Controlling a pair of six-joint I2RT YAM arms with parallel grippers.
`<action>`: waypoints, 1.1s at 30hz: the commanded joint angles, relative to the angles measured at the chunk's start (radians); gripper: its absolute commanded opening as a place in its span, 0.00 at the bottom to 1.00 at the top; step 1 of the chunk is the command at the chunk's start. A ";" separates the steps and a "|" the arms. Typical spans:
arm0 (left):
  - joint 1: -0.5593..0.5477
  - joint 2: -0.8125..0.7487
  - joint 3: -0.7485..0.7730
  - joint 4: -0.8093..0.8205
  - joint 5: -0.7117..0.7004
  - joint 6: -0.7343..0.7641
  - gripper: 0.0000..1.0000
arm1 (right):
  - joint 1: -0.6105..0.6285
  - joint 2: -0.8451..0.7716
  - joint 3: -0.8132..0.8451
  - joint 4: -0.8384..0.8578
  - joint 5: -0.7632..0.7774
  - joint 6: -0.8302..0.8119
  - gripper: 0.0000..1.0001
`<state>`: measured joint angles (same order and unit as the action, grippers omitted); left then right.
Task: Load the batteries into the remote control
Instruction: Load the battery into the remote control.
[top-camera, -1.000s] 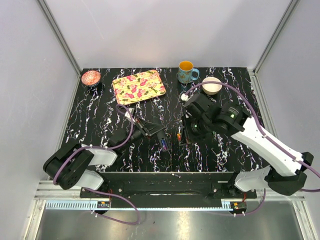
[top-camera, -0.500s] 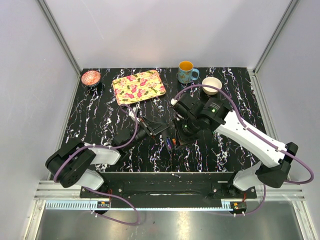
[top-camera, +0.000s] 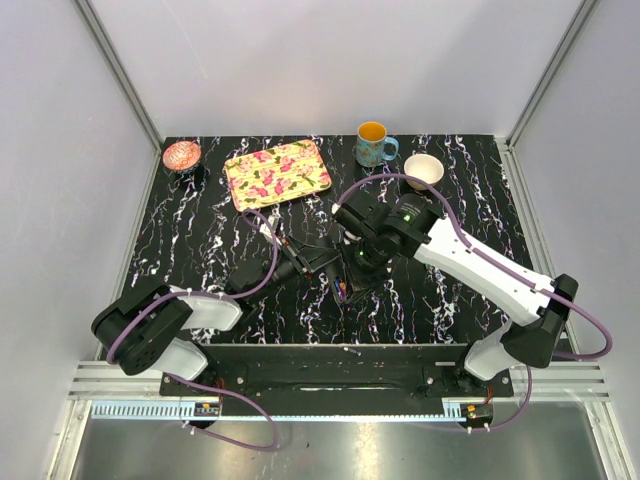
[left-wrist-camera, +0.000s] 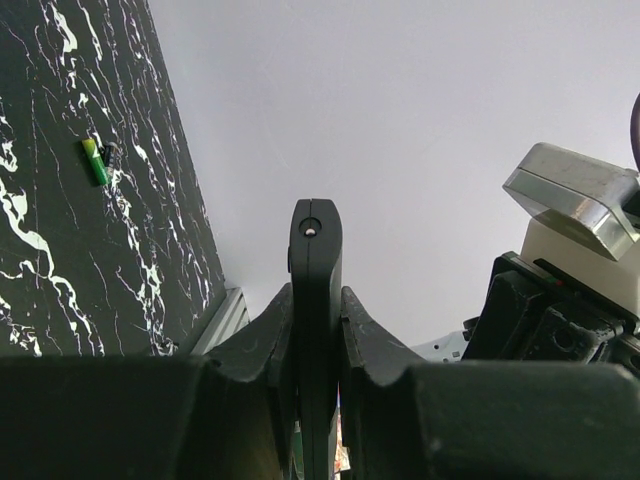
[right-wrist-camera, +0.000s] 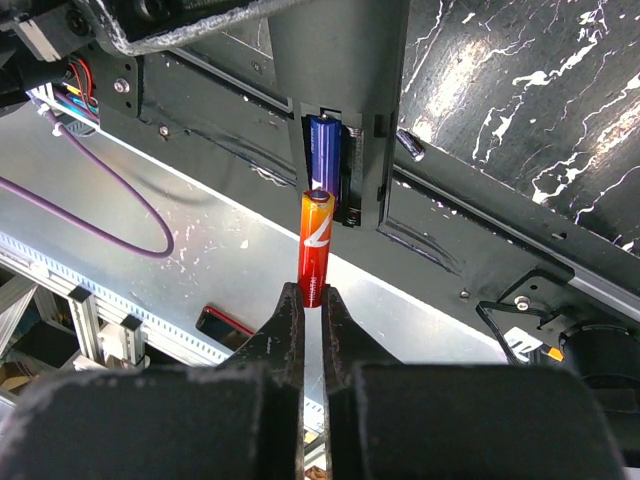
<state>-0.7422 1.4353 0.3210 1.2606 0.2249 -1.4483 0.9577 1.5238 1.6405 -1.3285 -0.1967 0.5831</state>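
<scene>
Right end effector (right-wrist-camera: 311, 293) clenched on a red-orange battery (right-wrist-camera: 316, 240), its tip at the remote control's (right-wrist-camera: 340, 50) open bay beside a blue cell (right-wrist-camera: 325, 150). Left end effector (left-wrist-camera: 316, 300) clamps the remote control above the middle of the desk's (top-camera: 200, 230) near edge. This looks like the insertion step; next comes careful alignment, then a push.

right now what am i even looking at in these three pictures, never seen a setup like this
The robot's left arm and right arm are bolted at a marbled black table. One picture looks down from above; the other two come from cameras on each wrist. The left gripper is shut on the remote control, seen edge-on. The right gripper pinches an orange-red battery, its tip near the open compartment, where a blue battery already sits. Further back: a floral tray, a mug, a white bowl and a pink bowl.
</scene>
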 joint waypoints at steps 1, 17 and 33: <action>-0.009 -0.018 0.032 0.252 -0.038 0.014 0.00 | 0.009 -0.005 -0.016 0.022 -0.009 -0.016 0.00; -0.034 -0.075 0.015 0.238 -0.056 0.045 0.00 | 0.007 0.001 -0.067 0.045 0.029 -0.014 0.00; -0.052 -0.084 -0.005 0.276 -0.045 0.020 0.00 | -0.025 0.024 -0.045 0.046 0.040 -0.029 0.00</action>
<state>-0.7815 1.3884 0.3164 1.2572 0.1852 -1.3956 0.9516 1.5360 1.5761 -1.3052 -0.1844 0.5800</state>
